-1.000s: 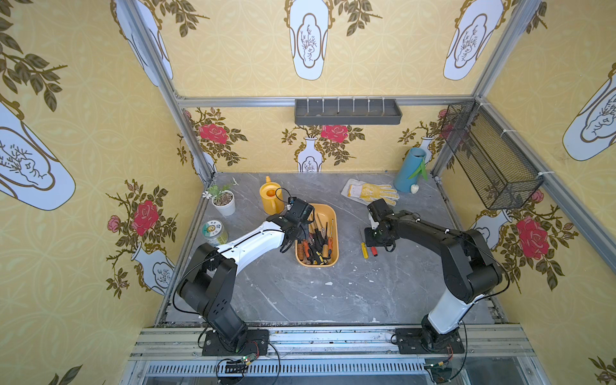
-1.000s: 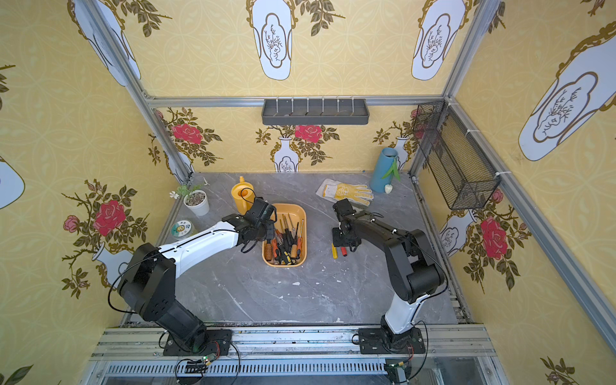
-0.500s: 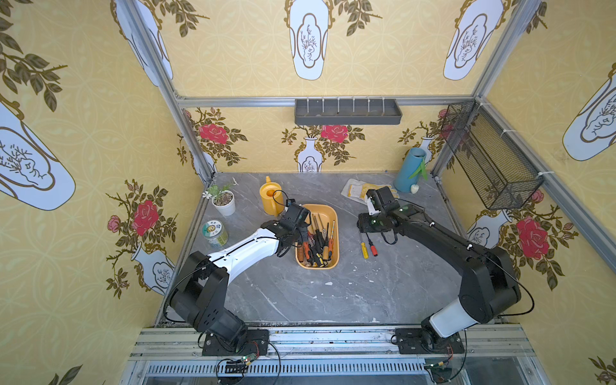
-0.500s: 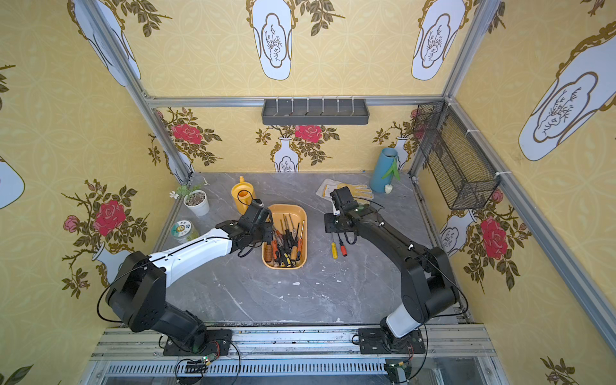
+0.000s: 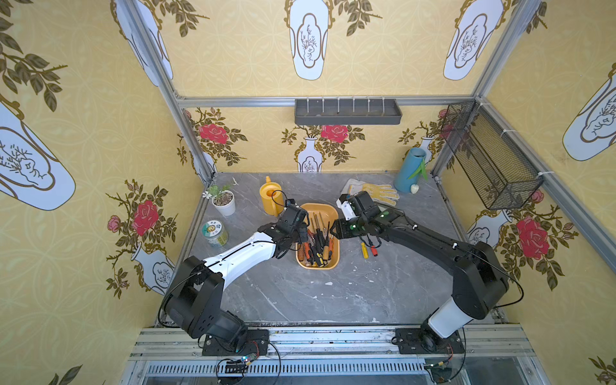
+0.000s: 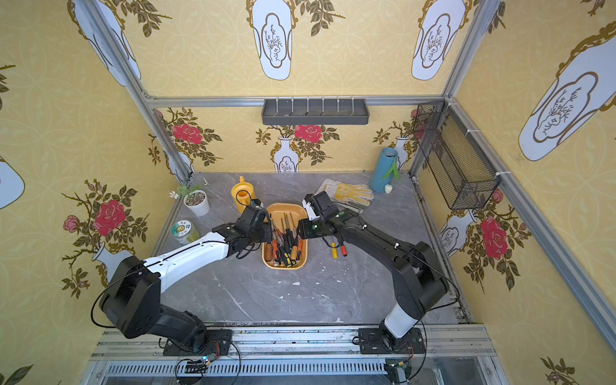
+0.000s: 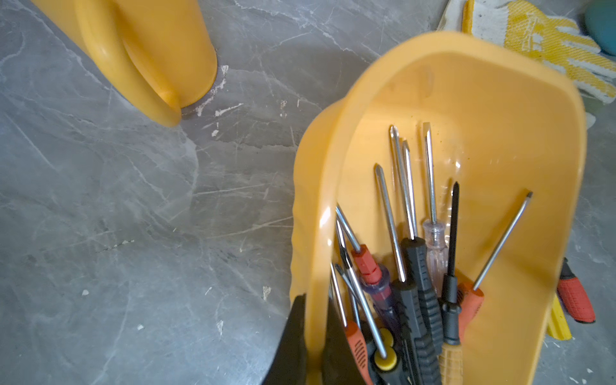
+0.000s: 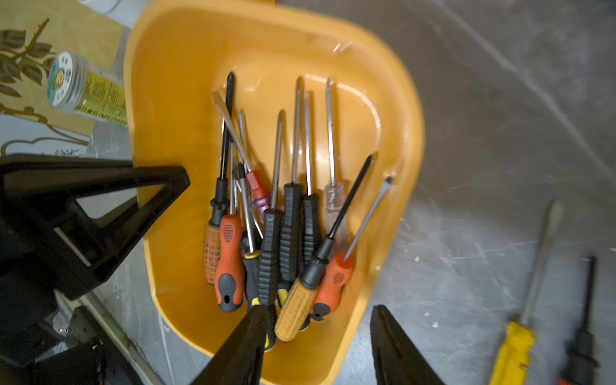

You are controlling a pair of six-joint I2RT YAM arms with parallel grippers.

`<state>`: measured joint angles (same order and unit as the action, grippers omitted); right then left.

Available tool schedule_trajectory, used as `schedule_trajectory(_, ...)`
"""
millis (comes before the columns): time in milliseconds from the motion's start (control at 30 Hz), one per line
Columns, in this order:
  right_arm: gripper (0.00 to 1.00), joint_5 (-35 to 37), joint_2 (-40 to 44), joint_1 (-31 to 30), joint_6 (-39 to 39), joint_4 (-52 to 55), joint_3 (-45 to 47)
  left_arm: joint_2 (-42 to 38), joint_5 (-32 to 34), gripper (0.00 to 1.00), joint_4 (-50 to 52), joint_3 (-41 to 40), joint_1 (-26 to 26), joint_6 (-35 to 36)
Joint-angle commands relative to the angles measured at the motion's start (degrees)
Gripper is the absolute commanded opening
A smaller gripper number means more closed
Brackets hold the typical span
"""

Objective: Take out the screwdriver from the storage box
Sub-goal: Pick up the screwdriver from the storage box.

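Note:
The storage box (image 5: 318,205) (image 6: 286,207) is a shallow yellow-orange tub at mid-table. Several screwdrivers (image 5: 316,243) (image 8: 276,233) lie in it, handles toward the front. My left gripper (image 5: 301,233) (image 7: 315,300) is shut on the box's left rim (image 7: 333,166), one finger outside and one inside. My right gripper (image 5: 333,230) (image 8: 319,308) stands open over the box's right rim (image 8: 410,160), one finger above the handles and the other above the table. Nothing is between its fingers. A yellow screwdriver (image 5: 364,250) (image 8: 513,346) and a red-and-black one (image 5: 373,248) lie on the table, right of the box.
A yellow watering can (image 5: 270,200) stands just behind the left gripper. A potted plant (image 5: 224,201) and a jar (image 5: 214,232) are at the left. Work gloves (image 5: 376,193) and a blue vase (image 5: 410,170) are at the back right. A black mesh basket (image 5: 490,156) hangs on the right wall.
My right gripper has moved left, from above the two loose screwdrivers on the table to the box's right rim. The left gripper has kept its hold on the left rim.

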<state>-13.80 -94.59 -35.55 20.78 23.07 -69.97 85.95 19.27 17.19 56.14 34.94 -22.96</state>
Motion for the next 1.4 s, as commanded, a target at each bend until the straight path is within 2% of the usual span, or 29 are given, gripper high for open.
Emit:
schedule_trajectory(0, 0.55, -1.8, -2.0, -2.5, 0.9, -2.2, -1.6, -0.7, -0.6, 0.00, -4.8, -0.1, 0.0, -1.2)
schedule_trajectory(167, 0.54, -2.5, -4.9, -6.4, 1.5, -2.7, -2.3, -1.7, 0.1, 0.00, -3.9, -0.4, 0.0, -1.2)
schedule_trajectory(567, 0.52, -2.1, -10.0, -10.7, 0.9, -3.2, -0.1, 0.7, 1.6, 0.00, -2.2, 1.0, 0.0, -0.5)
schedule_trajectory(767, 0.51, 1.6, -13.2, -12.4, 3.0, -3.7, -0.2, 2.5, 1.8, 0.00, -0.6, 1.9, 0.0, -1.5)
schedule_trajectory(967, 0.44, 3.4, -14.8, -13.5, 3.8, -2.1, -1.3, 2.6, 2.9, 0.00, 0.4, 2.0, 0.0, -1.6)
schedule_trajectory(1367, 0.27, 5.0, -9.5, -13.4, 4.9, -5.2, 0.7, 3.0, 3.4, 0.00, 0.8, 2.3, 0.0, -1.8)
